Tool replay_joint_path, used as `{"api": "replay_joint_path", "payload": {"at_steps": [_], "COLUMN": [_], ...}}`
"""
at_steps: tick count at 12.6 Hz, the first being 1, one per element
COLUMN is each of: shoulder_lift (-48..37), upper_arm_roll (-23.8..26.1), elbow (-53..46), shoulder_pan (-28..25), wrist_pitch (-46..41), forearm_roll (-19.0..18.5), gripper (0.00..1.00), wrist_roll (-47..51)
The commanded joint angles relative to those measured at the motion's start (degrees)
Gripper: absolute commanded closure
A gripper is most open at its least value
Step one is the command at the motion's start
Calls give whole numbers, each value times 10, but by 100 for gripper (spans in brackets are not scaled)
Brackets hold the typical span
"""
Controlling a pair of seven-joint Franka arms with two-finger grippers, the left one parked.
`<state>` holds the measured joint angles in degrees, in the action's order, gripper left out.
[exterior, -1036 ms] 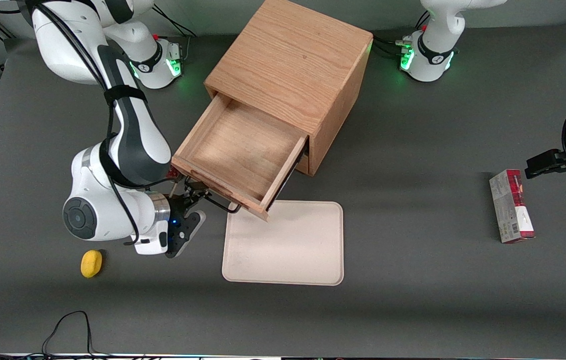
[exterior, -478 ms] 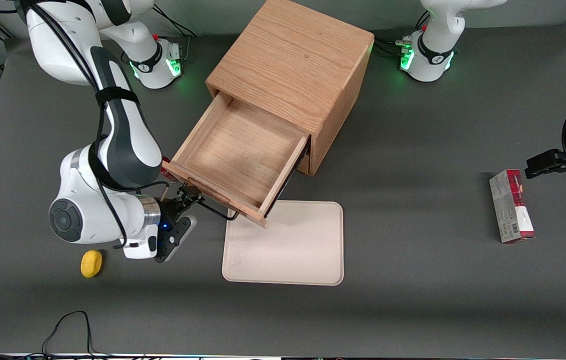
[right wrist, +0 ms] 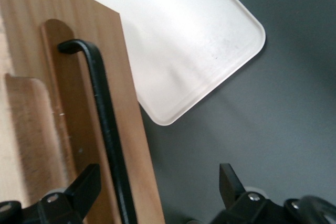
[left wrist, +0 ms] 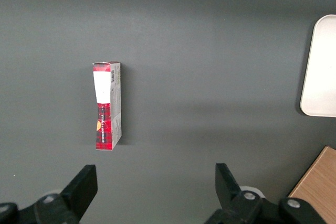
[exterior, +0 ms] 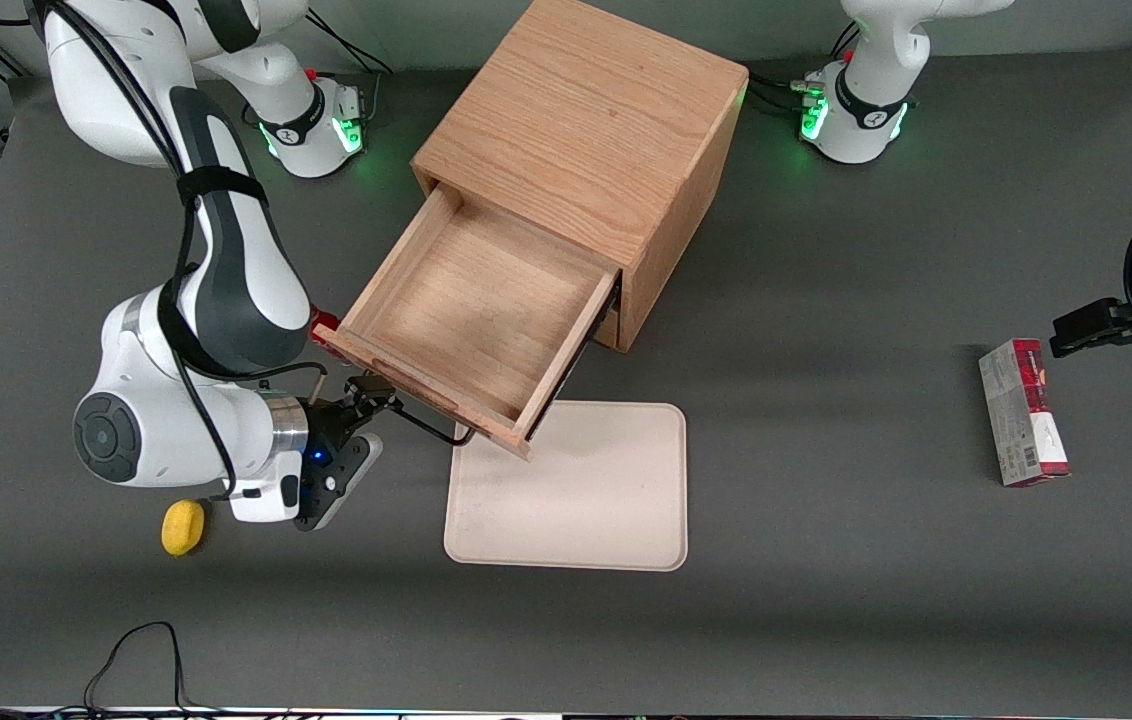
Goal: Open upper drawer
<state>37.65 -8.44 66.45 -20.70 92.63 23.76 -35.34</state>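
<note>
The upper drawer (exterior: 471, 315) is a light oak box pulled far out of the cube cabinet (exterior: 586, 130), and its inside is bare. Its black wire handle (exterior: 431, 422) runs along the front, and shows in the right wrist view too (right wrist: 105, 124). My gripper (exterior: 373, 392) is level with the handle's end toward the working arm's end of the table. In the right wrist view the gripper (right wrist: 157, 187) is open: the handle passes between the spread fingers, close to one fingertip (right wrist: 89, 182), and is not clamped. The lower drawer is hidden under the upper one.
A beige tray (exterior: 586, 500) lies on the table, nearer the front camera than the drawer, its corner under the drawer's front. A yellow object (exterior: 183, 527) lies by my wrist. A small red thing (exterior: 326, 325) sits at the drawer's corner. A red box (exterior: 1023, 410) lies toward the parked arm's end.
The drawer has slid out a little farther. My arm and gripper have drifted toward the working arm's end of the table, along the handle.
</note>
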Motion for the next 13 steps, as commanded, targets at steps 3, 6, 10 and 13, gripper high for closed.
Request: {"api": "replay_joint_path", "payload": {"at_steps": [3,6,10,13], "shoulder_lift": [-11,-82,-223,-282], "upper_arm_roll": [4,3,-30,-76], "elbow": [-46,33,183,201], "shoulder_pan": [-5,-35,-44,-43], "wrist_pitch": [-77,-96,-89,-124], "forearm_roll": [-34,-154,-224,-225], "gripper": [0,0,0,0], "wrist_roll": [23,70,120,167]}}
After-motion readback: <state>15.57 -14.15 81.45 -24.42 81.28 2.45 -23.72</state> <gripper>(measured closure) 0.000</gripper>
